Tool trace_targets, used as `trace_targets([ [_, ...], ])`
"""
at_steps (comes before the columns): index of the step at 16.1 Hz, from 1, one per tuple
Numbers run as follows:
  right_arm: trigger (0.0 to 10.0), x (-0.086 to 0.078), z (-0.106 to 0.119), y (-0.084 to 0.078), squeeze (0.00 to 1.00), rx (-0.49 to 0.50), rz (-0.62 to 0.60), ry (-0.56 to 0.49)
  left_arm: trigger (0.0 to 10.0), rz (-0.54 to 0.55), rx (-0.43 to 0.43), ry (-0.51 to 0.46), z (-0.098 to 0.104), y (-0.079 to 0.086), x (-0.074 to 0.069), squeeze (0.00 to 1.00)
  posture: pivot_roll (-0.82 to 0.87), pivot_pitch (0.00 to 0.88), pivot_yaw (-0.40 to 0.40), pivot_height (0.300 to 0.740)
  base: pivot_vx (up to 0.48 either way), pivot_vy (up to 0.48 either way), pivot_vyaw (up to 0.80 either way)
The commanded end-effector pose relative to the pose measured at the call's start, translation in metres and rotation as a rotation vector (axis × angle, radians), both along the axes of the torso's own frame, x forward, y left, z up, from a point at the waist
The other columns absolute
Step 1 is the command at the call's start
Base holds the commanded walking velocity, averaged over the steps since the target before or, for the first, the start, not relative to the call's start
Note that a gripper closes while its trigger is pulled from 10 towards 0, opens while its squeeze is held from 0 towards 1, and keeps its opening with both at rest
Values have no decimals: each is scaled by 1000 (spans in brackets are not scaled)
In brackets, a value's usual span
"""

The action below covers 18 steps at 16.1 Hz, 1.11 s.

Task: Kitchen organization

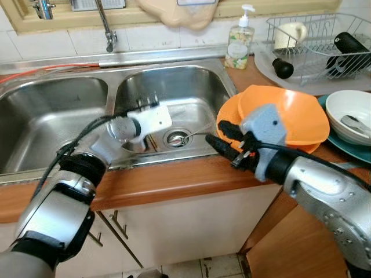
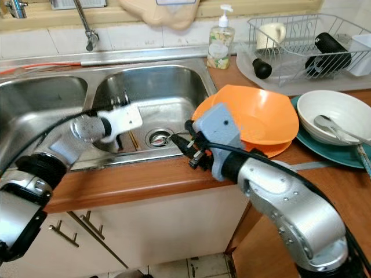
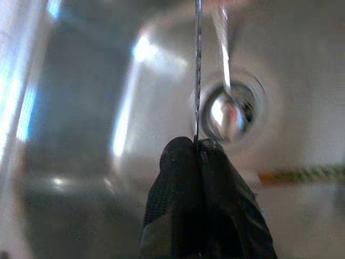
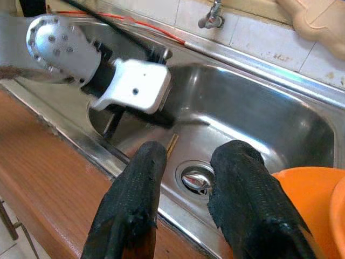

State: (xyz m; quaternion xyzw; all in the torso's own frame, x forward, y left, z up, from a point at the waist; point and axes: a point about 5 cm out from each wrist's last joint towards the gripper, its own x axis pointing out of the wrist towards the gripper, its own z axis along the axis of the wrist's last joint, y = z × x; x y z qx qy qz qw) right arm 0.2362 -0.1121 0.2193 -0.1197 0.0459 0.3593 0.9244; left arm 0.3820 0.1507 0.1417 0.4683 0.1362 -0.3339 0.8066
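The left arm reaches forward and down, its silver forearm bent at the elbow and its white wrist housing pointing low ahead. The left gripper point(image 3: 198, 148) has its two black fingers pressed tight together at the tips. The right arm comes in from the right, forearm angled leftward, grey wrist block uppermost. The right gripper point(image 4: 186, 162) holds its two black fingers point(image 4: 135, 189) parted, a clear gap between them.

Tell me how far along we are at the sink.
Done: some items sit in the dish rack. In hand: the left gripper is shut on a thin metal piece over the sink drain. Left: orange bowls, white bowl on the counter; right gripper open, holding nothing.
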Motion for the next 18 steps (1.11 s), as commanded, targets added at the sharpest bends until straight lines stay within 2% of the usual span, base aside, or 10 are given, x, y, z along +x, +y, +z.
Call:
trace_targets([
  [1,10000,3,-4,0,0,-19,-21,20,10000,12,22,39,-2,2,1,0,-153,0,65,740,0,0,0],
  [2,10000,4,-5,0,0,-21,-27,19,10000,20,16,52,-5,2,1,467,-154,0,67,740,0,0,0],
  [3,10000,5,-4,0,0,-22,-40,14,10000,27,1,71,-9,1,0,1000,-161,0,74,740,0,0,0],
  [10,10000,13,5,-3,0,18,-117,-52,10000,36,-52,25,-3,1,3,1000,-160,0,72,740,0,0,0],
  [13,10000,25,15,-16,0,93,-257,-97,10000,56,-228,-76,16,0,7,1000,-151,0,65,740,0,0,0],
  [14,10000,26,15,-17,0,99,-272,-101,10000,58,-249,-93,18,0,6,1000,-153,0,65,740,0,0,0],
  [15,10000,28,18,-22,482,119,-309,-119,10000,53,-351,-118,24,-2,5,1000,-155,0,65,740,0,0,0],
  [16,10000,29,21,-26,1000,154,-332,-119,10000,49,-504,-154,34,-4,1,600,-152,0,60,740,0,0,0],
  [17,10000,28,21,-30,1000,170,-341,-117,10000,60,-644,-190,44,-4,-3,0,-149,0,53,740,0,0,0],
  [18,10000,28,21,-31,1000,180,-343,-116,10000,64,-732,-212,50,-3,-8,0,-148,0,51,740,0,0,0],
])
